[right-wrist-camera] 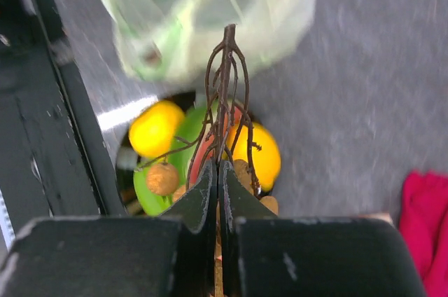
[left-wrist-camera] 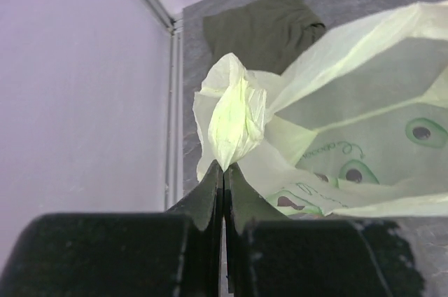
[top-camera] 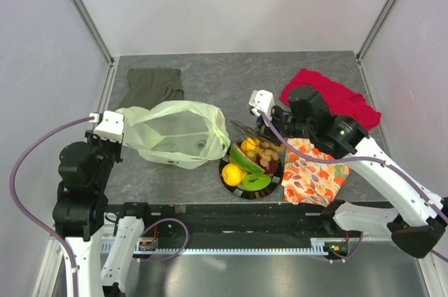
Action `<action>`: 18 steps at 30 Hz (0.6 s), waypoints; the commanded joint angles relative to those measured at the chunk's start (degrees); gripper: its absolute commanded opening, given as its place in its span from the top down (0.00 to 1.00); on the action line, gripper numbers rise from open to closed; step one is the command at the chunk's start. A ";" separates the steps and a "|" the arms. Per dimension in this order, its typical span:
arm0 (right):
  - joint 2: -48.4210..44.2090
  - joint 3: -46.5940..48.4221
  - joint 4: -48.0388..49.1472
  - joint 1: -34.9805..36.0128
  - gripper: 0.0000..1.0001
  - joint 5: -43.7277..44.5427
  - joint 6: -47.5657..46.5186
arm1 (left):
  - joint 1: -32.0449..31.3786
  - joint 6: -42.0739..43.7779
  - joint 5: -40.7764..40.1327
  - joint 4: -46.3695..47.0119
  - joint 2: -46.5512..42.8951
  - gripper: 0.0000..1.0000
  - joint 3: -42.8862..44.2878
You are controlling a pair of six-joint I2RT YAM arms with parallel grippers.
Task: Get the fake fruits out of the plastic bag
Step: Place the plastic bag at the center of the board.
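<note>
overhead looks down; close wrist views share bag (top-camera: 178,129).

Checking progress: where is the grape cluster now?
Grape cluster: top view, right of centre, stem pinched in the right gripper, at the plate between plastic bag and flowered cloth.

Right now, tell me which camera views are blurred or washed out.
Top external: sharp and evenly lit, no harsh shadows around the plastic bag. Left wrist: crisp, though the bag fold pinched in the left gripper glows nearly washed out. Right wrist: smeared, the bag and fake fruits soft, only the brown stem in the right gripper fairly clear.
</note>
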 commanded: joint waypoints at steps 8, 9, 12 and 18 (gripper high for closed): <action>-7.07 -11.32 -0.50 -3.47 1.00 2.17 0.34 | 6.33 -1.56 4.22 -1.18 -3.30 0.57 -3.09; -6.81 -11.67 0.20 -3.56 1.00 2.35 0.70 | 6.77 -2.70 5.46 -1.53 -3.38 0.55 -3.18; -4.70 -12.81 2.49 -3.48 1.00 3.22 2.63 | 7.57 -3.59 8.45 -2.24 -3.91 0.45 -3.44; 0.92 -14.84 6.44 -3.56 1.00 3.58 4.48 | 8.09 -3.76 9.78 -3.99 -4.52 0.31 -3.00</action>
